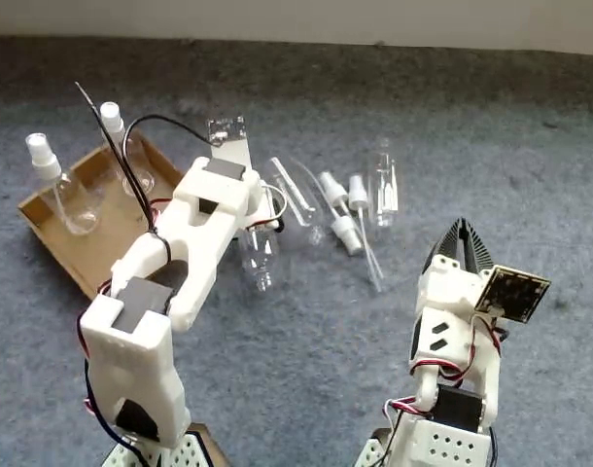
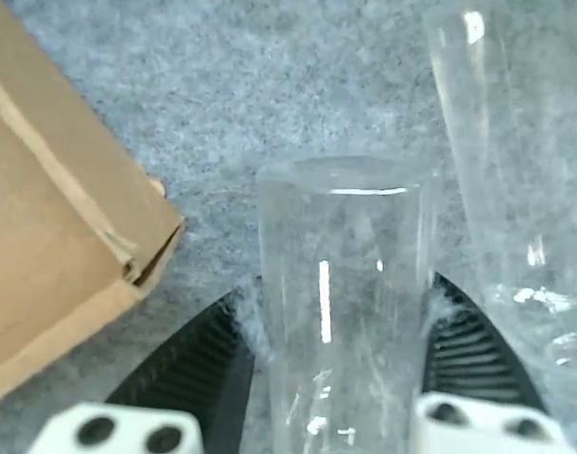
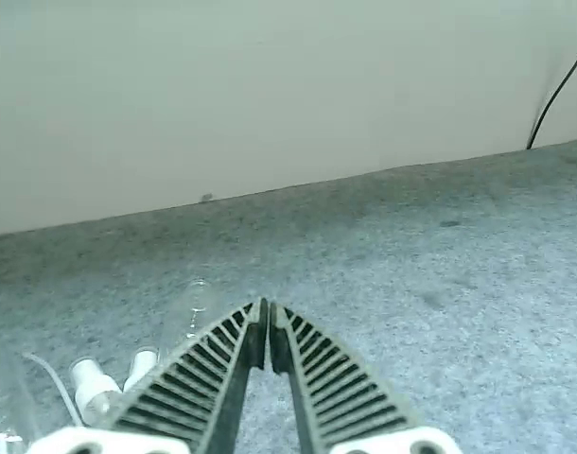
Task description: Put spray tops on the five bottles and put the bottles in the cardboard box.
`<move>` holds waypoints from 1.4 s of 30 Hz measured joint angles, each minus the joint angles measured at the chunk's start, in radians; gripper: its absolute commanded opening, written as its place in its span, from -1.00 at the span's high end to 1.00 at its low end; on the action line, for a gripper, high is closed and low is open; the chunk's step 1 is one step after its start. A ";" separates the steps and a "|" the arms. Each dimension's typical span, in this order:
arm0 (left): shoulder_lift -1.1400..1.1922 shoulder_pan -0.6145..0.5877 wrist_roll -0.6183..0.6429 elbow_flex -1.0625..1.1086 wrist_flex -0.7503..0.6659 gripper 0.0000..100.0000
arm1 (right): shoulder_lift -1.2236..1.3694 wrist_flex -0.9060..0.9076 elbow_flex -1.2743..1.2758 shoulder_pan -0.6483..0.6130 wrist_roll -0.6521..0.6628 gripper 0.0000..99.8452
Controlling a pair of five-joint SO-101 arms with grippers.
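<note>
A grey carpet (image 1: pixel 530 156) covers the table, with a pale wall (image 3: pixel 270 95) along its far edge. At the left sits a shallow brown cardboard box (image 1: pixel 44 209). Two capped bottles (image 1: pixel 58 185), clear with white spray tops on, stand inside it. The left arm lies across from the near left toward the centre. Its left gripper (image 2: pixel 338 293) is closed on a clear plastic bottle (image 2: pixel 340 236), with a black jaw pressed against each side. The held bottle is just right of the box's near right corner. It has no top, and I cannot tell which way its mouth faces. A second clear bottle (image 2: pixel 515 189) is just beside it. Three loose white spray tops (image 1: pixel 358 190) lie on the carpet to the right of the held bottle, between the two arms. Their thin dip tubes run roughly far to near, slanting toward the near right. An uncapped clear bottle on its side (image 1: pixel 382 185) lies just right of them, its long axis running near to far. The right gripper (image 1: pixel 462 226) is at the near right, pointing toward the far wall, its jaws together and holding nothing. The tops lie to the far left of it, nearer to the occupied left gripper than to this free one. The right arm, being free, looks better placed to open, take a top and bring it left to the held bottle.
</note>
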 measured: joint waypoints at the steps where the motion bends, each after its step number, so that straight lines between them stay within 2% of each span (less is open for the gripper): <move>1: 0.000 0.000 0.000 0.000 0.020 0.75 | 0.000 0.002 0.000 -0.003 0.000 0.99; 9: -0.051 0.000 -0.014 -0.005 0.157 0.76 | 0.000 0.006 0.000 -0.003 0.000 0.99; 16: -0.181 0.009 -0.279 -0.005 0.262 0.75 | 0.000 0.006 0.000 0.000 0.000 0.99; 27: -0.235 0.015 -0.586 -0.005 0.385 0.75 | 0.000 0.006 0.000 0.000 0.000 0.99; 35: -0.235 0.055 -0.961 -0.005 0.453 0.76 | 0.000 0.006 0.000 0.000 0.000 0.99; 42: -0.235 0.052 -1.389 0.043 0.456 0.75 | 0.000 0.006 0.000 0.000 0.000 0.99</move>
